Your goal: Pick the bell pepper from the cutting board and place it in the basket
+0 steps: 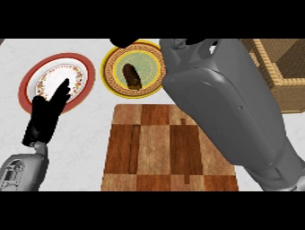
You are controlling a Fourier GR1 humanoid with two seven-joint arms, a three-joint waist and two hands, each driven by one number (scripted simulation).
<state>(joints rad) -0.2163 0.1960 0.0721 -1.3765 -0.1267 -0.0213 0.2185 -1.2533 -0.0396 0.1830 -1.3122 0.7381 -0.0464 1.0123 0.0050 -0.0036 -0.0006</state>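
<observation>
Wood in light and dark brown squares is seen in the one cutting board (162, 152), which is laid on the pale marbled counter (82, 148) at the middle of the view. Two plates are counted beyond it: a red-rimmed plate (56, 57) at the left, and a yellow-rimmed plate (109, 67) set just beside it. One long dark brown item (132, 75) is carried on the yellow-rimmed plate; what it is cannot be told. One woven basket (294, 90) is placed at the upper right and is partly cut off by the view's edge. Two grey forearms are shown. The left hand (46, 117) is held open at the left, its black fingers straight and pointed up over the red-rimmed plate, and nothing is held in it. The right forearm (228, 108) is laid across the board's right side, and the right hand (124, 42) is mostly cut off at the top beside the yellow-rimmed plate, so its state cannot be told. The bell pepper is not made out: none is seen on the uncovered part of the board, and its place, colour and shape cannot be told.
</observation>
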